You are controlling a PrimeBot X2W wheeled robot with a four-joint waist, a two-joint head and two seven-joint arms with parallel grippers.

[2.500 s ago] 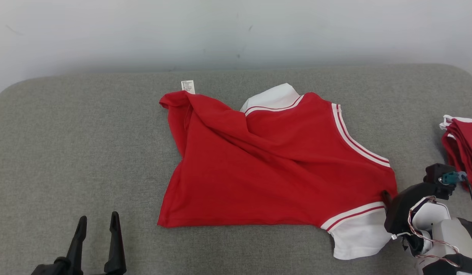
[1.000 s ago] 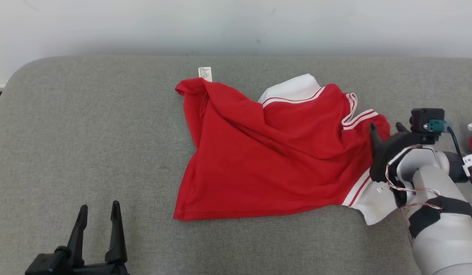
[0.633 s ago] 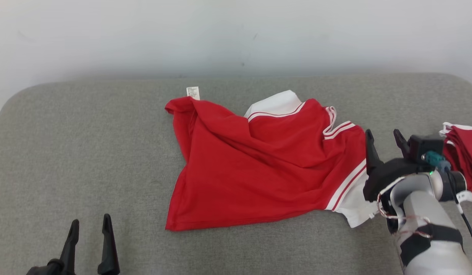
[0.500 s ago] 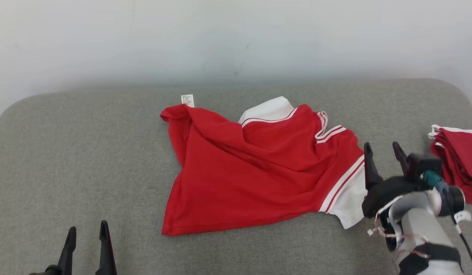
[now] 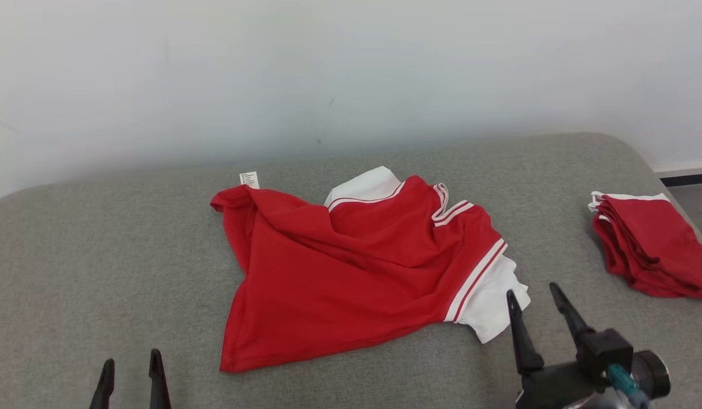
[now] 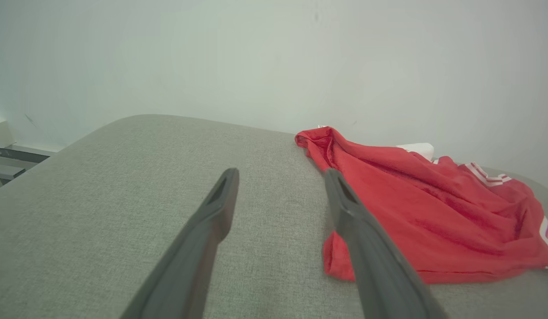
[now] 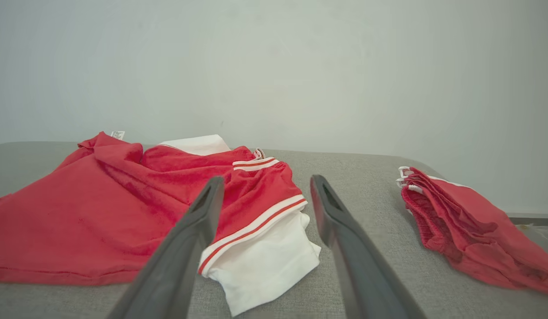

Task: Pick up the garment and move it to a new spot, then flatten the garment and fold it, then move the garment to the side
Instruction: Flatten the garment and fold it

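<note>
The garment (image 5: pixel 351 272) is a red shirt with white, red-striped sleeves, lying rumpled in the middle of the grey padded table (image 5: pixel 101 267). Its white care label (image 5: pixel 249 179) sticks up at the far left corner. My right gripper (image 5: pixel 535 301) is open just off the near white sleeve (image 5: pixel 490 298), fingers pointing away from me, nothing between them. In the right wrist view the sleeve (image 7: pixel 265 261) lies between and below the fingers. My left gripper (image 5: pixel 130 368) is open at the lower left, apart from the shirt's near hem (image 6: pixel 340 266).
A second stack of folded red cloth (image 5: pixel 652 253) with white trim lies at the table's right edge, also seen as the red pile (image 7: pixel 469 226) in the right wrist view. A pale wall (image 5: pixel 351 74) rises behind the table. Bare grey surface spreads to the left.
The right gripper rose away from the sleeve and pulled back toward me, leaving that side of the shirt bunched inward. The head camera tilted up and shifted, so the whole scene sits lower.
</note>
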